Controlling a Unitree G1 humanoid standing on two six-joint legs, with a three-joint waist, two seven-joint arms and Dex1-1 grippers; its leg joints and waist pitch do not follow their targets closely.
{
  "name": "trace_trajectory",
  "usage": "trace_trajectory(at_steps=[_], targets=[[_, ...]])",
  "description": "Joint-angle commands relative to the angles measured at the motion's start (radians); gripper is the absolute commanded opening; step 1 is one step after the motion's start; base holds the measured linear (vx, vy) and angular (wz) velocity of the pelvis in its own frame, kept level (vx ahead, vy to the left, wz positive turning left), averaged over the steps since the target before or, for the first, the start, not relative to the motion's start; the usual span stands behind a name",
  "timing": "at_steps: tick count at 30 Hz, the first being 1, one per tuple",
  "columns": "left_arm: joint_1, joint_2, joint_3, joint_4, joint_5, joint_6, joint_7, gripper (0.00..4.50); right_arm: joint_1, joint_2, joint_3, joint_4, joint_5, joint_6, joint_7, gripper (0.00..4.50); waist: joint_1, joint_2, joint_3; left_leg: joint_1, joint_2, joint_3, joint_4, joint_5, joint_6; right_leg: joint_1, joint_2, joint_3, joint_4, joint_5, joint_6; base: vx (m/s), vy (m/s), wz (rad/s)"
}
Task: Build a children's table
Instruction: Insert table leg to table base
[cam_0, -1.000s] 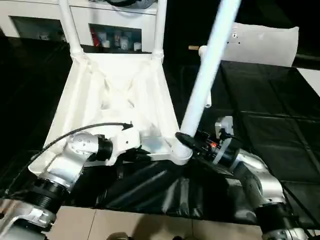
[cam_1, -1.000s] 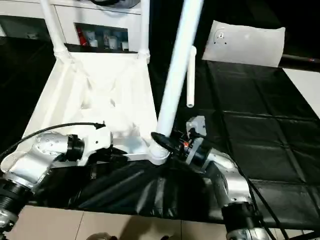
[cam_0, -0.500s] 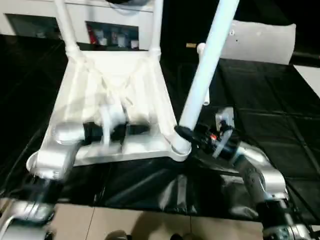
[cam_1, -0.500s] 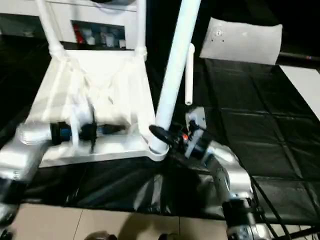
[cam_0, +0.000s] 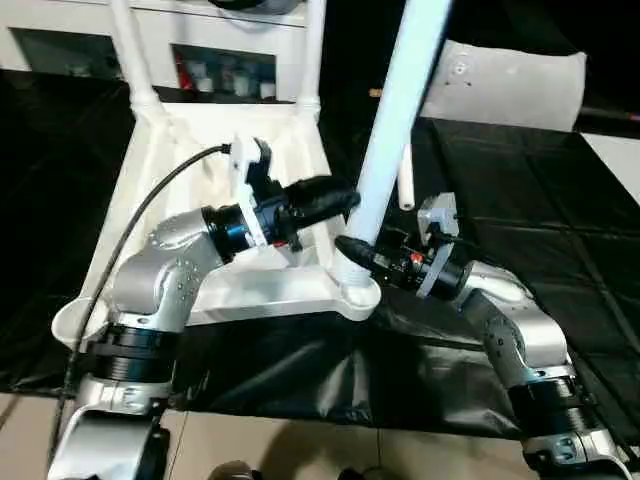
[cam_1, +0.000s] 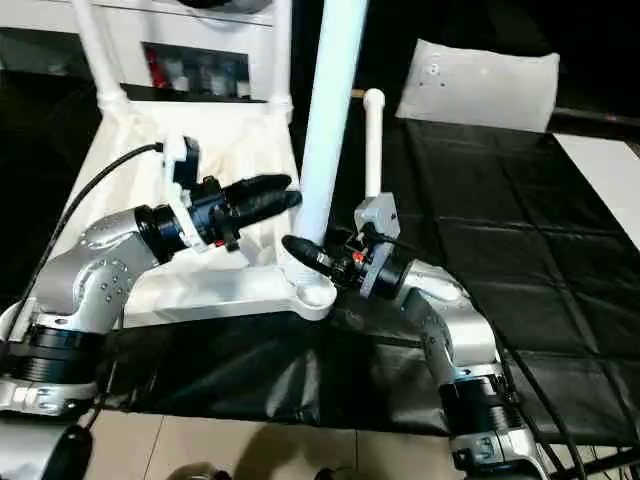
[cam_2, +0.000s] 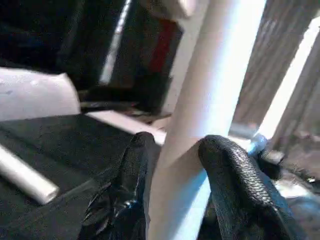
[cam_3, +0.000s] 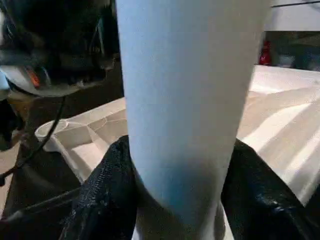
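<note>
Tabletop (cam_0: 215, 150) lying underside up on black mat (cam_0: 520, 230). Right gripper (cam_0: 348, 250) clamping third leg (cam_0: 400, 110) just above near corner socket, keeping it upright. Left gripper (cam_0: 335, 198) reaching for same leg higher up, fingers (cam_2: 227, 175) parted, likely to brace it for seating. Fourth leg (cam_1: 372, 140) lying beyond.

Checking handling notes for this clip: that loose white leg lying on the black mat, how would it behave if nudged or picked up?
The loose leg is round and lies on the flat black mat, so a nudge would probably roll it. It looks like stiff, light plastic. Its smooth surface may slip in the jaws.
</note>
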Motion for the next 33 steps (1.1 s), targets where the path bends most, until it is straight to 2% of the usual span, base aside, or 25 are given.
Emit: trace_trajectory(at_steps=[1,3,4,8,9,10,11,13,18,19,20,24,27,33], targets=[[-0.021,0.005,-0.025,-0.046,-0.033,0.045,-0.021,1.81,-0.013,-0.008,0.042,-0.023,-0.028,0.018,0.023,1.91,0.0,0.004,-0.074,-0.001,0.091,-0.028,-0.066,-0.04,0.081,0.064,-0.108,0.065,-0.064,-0.175,-0.221,0.0,0.0,0.0],[-0.02,0.009,-0.027,-0.047,-0.044,0.063,-0.03,1.81,-0.015,-0.01,0.044,-0.021,-0.031,0.018,0.024,1.91,-0.002,0.003,-0.072,0.0,0.09,-0.027,-0.067,-0.048,0.074,0.063,-0.106,0.065,-0.066,-0.199,-0.212,0.0,0.0,0.0],[-0.02,0.008,-0.024,-0.048,-0.047,0.075,-0.034,2.08,-0.015,-0.011,0.045,-0.02,-0.031,0.017,0.025,1.91,-0.002,0.003,-0.071,0.0,0.09,-0.028,-0.067,-0.052,0.071,0.063,-0.106,0.065,-0.067,-0.207,-0.21,0.0,0.0,0.0],[-0.014,0.02,-0.041,-0.048,-0.024,0.077,-0.052,2.21,-0.018,-0.015,0.045,-0.017,-0.031,0.019,0.027,1.91,-0.001,0.004,-0.072,0.002,0.091,-0.029,-0.068,-0.063,0.059,0.063,-0.106,0.066,-0.069,-0.224,-0.197,0.0,0.0,0.0],[-0.01,0.029,-0.053,-0.05,-0.013,0.076,-0.057,2.5,-0.02,-0.017,0.046,-0.016,-0.031,0.02,0.029,1.91,-0.001,0.004,-0.073,0.002,0.091,-0.029,-0.067,-0.058,0.059,0.063,-0.106,0.067,-0.067,-0.211,-0.199,0.0,0.0,0.0],[-0.01,0.029,-0.053,-0.05,-0.013,0.076,-0.057,2.59,-0.02,-0.017,0.046,-0.016,-0.031,0.02,0.029,1.91,-0.001,0.004,-0.073,0.002,0.09,-0.029,-0.067,-0.055,0.06,0.064,-0.106,0.067,-0.066,-0.205,-0.199,0.0,0.0,0.0],[-0.003,0.045,-0.085,-0.043,0.032,0.043,-0.058,2.61,-0.023,-0.028,0.054,-0.014,-0.036,0.025,0.034,1.91,0.0,0.004,-0.073,0.002,0.09,-0.03,-0.067,-0.053,0.062,0.064,-0.105,0.066,-0.066,-0.202,-0.197,0.0,0.0,0.0],[-0.001,0.047,-0.096,-0.036,0.052,0.02,-0.053,2.64,-0.024,-0.036,0.063,-0.015,-0.045,0.024,0.039,1.91,-0.001,0.003,-0.074,0.001,0.09,-0.029,-0.066,-0.045,0.065,0.066,-0.106,0.067,-0.065,-0.198,-0.189,0.0,0.0,0.0],[-0.02,0.026,-0.085,0.002,0.088,-0.025,0.007,2.67,-0.024,-0.059,0.093,-0.016,-0.085,0.008,0.053,1.91,-0.001,-0.002,-0.074,-0.001,0.089,-0.029,-0.063,-0.031,0.067,0.066,-0.105,0.066,-0.063,-0.18,-0.196,0.0,0.0,0.0],[-0.024,0.023,-0.081,0.011,0.097,-0.033,0.022,2.37,-0.025,-0.063,0.098,-0.015,-0.092,0.004,0.055,1.91,0.0,-0.001,-0.075,0.0,0.089,-0.028,-0.063,-0.033,0.068,0.066,-0.106,0.067,-0.063,-0.184,-0.196,0.0,0.0,0.0],[-0.026,0.021,-0.077,0.017,0.1,-0.042,0.026,2.29,-0.025,-0.061,0.098,-0.015,-0.093,0.003,0.054,1.91,0.0,-0.001,-0.074,-0.001,0.088,-0.028,-0.062,-0.034,0.069,0.067,-0.106,0.066,-0.064,-0.187,-0.195,0.0,0.0,0.0],[-0.026,0.013,-0.047,0.008,0.064,-0.037,0.025,2.24,-0.032,-0.054,0.086,-0.017,-0.076,0.011,0.044,1.91,0.0,-0.003,-0.076,0.0,0.09,-0.029,-0.062,-0.033,0.073,0.066,-0.106,0.065,-0.062,-0.187,-0.197,0.0,0.0,0.0],[-0.024,0.002,-0.019,-0.005,0.027,-0.023,0.032,2.02,-0.038,-0.055,0.084,-0.013,-0.072,0.01,0.042,1.91,-0.001,-0.003,-0.076,-0.001,0.089,-0.028,-0.061,-0.032,0.075,0.067,-0.106,0.065,-0.061,-0.182,-0.206,0.0,0.0,0.0],[-0.037,-0.015,-0.011,-0.008,0.037,0.013,0.1,1.97,-0.048,-0.05,0.076,-0.008,-0.079,0.01,0.04,1.91,0.001,-0.002,-0.077,0.002,0.091,-0.028,-0.059,-0.026,0.08,0.064,-0.105,0.065,-0.058,-0.164,-0.213,0.0,0.0,0.0]])
